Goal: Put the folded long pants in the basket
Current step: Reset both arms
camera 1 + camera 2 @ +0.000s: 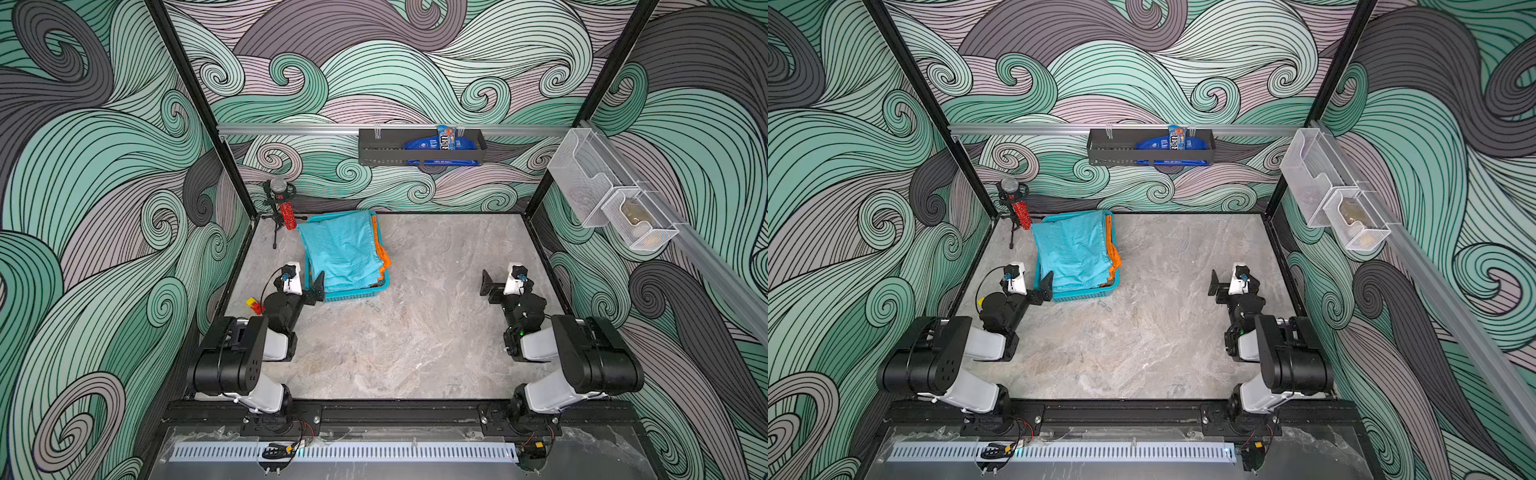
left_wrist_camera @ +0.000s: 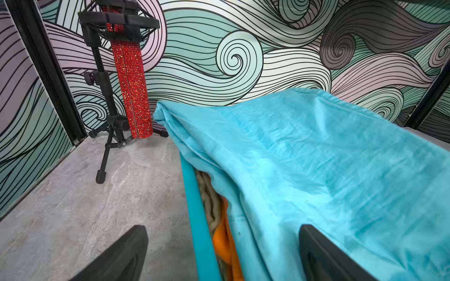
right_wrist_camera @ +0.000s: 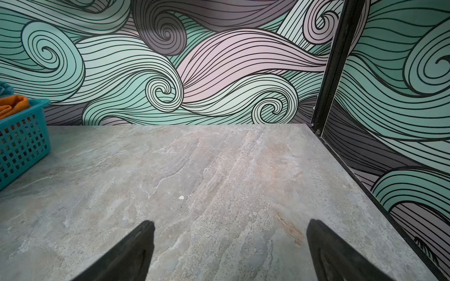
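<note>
Starting at the left edge, a little red-and-yellow block (image 1: pixel 254 305) sits on the table (image 1: pixel 415 332) beside the left arm. A small tripod stand holding a red sparkly microphone (image 1: pixel 286 214) is in the back left corner, just beside the basket's far corner. The left gripper (image 2: pixel 222 245) has its jaws wide apart and nothing in them. In its wrist view it straddles the basket's rim, with one finger over bare table and the other over the teal cloth, though I can't tell if it's actually touching. The basket (image 1: pixel 357 294) sits left of centre toward the back, and all three pants are stacked inside it. The teal pants (image 1: pixel 343 249) are on top and drape over the rim, and the orange pants (image 1: pixel 384 259) poke out along the right side. The khaki pants (image 2: pixel 209 197) only show as a sliver in the left wrist view, tucked against the basket wall. Up on the back wall, right of centre, hangs a black tray (image 1: pixel 380 156) with blue snack packs (image 1: pixel 446 139) in it. The right gripper (image 3: pixel 230 226) is well apart from the basket, with its jaws spread wide, empty and over bare tabletop. Mounted on the right wall are a clear bin (image 1: pixel 582 178) and a white mesh bin (image 1: pixel 640 226).
</note>
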